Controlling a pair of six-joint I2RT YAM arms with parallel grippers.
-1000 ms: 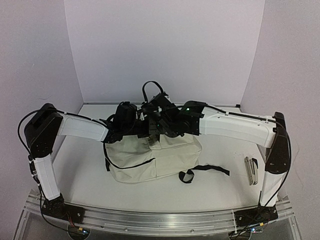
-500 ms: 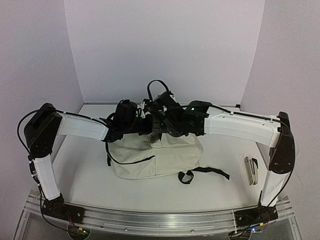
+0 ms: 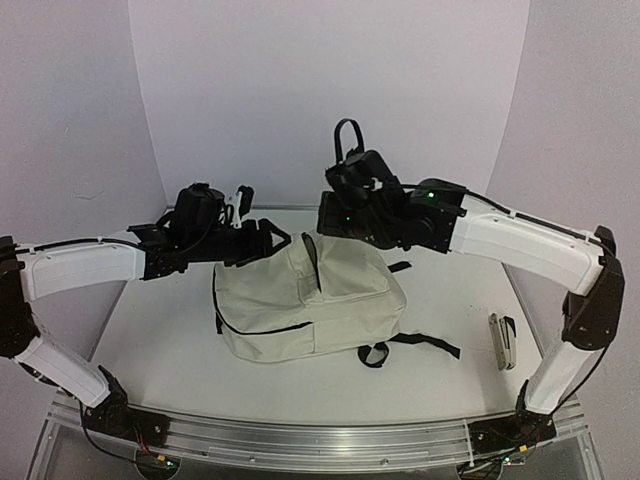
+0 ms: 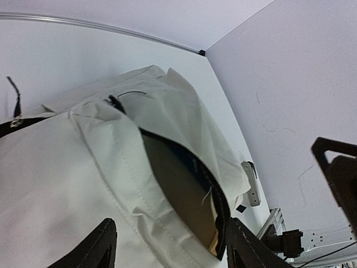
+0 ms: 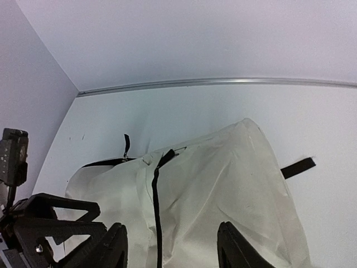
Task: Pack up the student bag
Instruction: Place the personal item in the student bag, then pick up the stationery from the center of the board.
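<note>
Bag (image 3: 305,305) lies flat at table (image 3: 160,340) centre, main zip part open, dark lining showing. Left gripper (image 4: 170,248) and right gripper (image 5: 173,248) hover above it, jaws apart, empty. Grey item (image 3: 502,341), maybe stapler, near right edge, unpacked. Judgement: packing unfinished, zip to close.

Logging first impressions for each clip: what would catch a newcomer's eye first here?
The cream student bag lies flat in the middle of the table, its main zip gaping on dark lining. The left gripper and right gripper hover above its far edge, both open and empty. A small grey stapler-like object lies apart to the bag's right.
</note>
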